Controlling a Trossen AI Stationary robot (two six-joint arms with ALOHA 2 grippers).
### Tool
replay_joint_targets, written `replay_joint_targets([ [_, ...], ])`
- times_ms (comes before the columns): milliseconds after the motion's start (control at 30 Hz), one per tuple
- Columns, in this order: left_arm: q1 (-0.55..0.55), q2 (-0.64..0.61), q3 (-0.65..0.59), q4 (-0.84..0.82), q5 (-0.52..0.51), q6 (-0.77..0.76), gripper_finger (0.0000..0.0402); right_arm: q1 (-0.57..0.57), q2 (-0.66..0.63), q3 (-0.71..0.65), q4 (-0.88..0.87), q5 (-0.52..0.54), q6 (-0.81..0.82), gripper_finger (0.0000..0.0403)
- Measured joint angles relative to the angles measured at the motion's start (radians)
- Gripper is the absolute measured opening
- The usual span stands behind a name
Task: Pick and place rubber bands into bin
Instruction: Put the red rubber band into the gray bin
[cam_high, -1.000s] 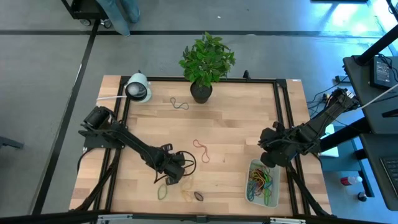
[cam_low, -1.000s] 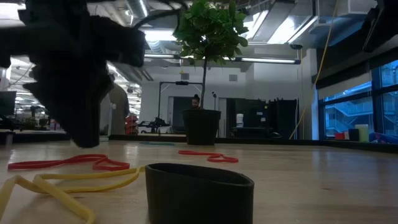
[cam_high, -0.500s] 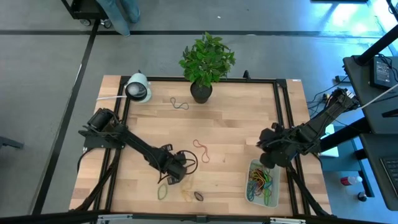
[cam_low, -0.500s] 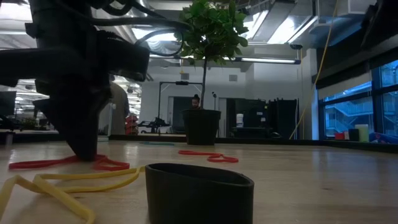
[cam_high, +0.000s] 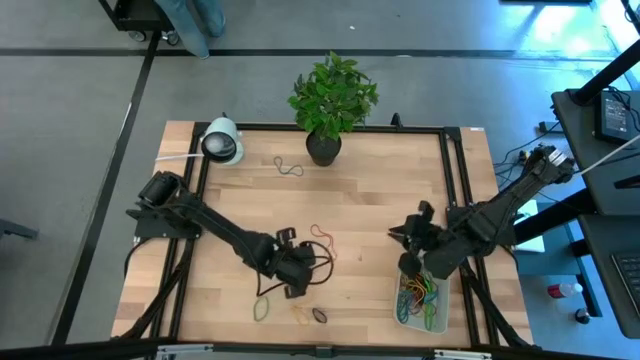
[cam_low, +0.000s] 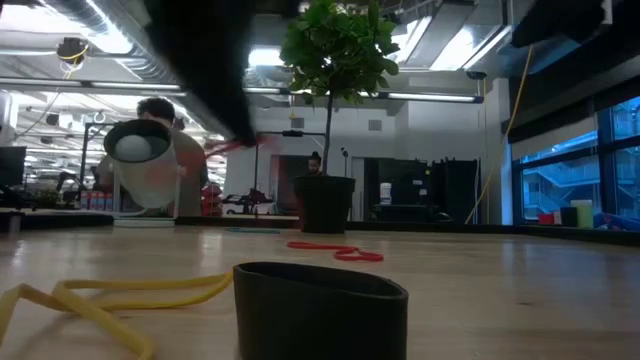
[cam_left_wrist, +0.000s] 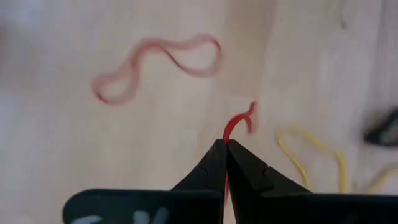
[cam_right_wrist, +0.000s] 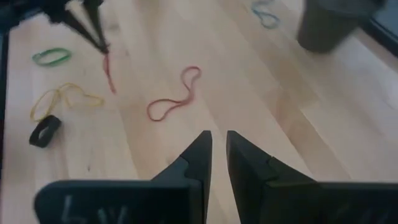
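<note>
Left hand has its two dark fingers pressed together on a thin red rubber band; the band sticks out past the tips and hangs free above the desk; most of it shows below the fingertips. From above, this hand sits near the middle of the front half of the desk, and the held band is lost against the dark arm. Just past it lies a long, twisty pink band; close by at the front are a yellow band, a green band and a small black band. In the low view the black band looks big and dark right in front, the yellow one is cut off at the edge, and the left arm is only a dark blur at the top.

Right hand is over the right side of the desk, beside the bin; its fingers stand a little apart with nothing between them. The bin sits at the front right corner, and a heap of many coloured rubber bands lies inside; the arm covers part of it.

Farther back a thin dark band lies near the plant pot.
</note>
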Motion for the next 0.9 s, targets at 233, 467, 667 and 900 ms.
replay_joint_targets([
  [233,0.043,0.000,0.133,-0.023,-0.105,0.165,0.0002,-0.075,0.110,0.000,0.309,-0.091,-0.221,0.0063],
  [467,0.090,0.000,0.187,-0.004,-0.146,0.227,0.0002,-0.186,0.194,0.000,0.479,-0.265,-0.319,0.0139],
  [667,0.092,0.000,0.195,0.053,-0.170,0.284,0.0002,-0.235,0.257,0.000,0.673,-0.319,-0.430,0.0200],
  [900,0.092,0.000,0.195,0.086,-0.193,0.307,0.0002,-0.276,0.319,0.000,0.725,-0.375,-0.459,0.0206],
])
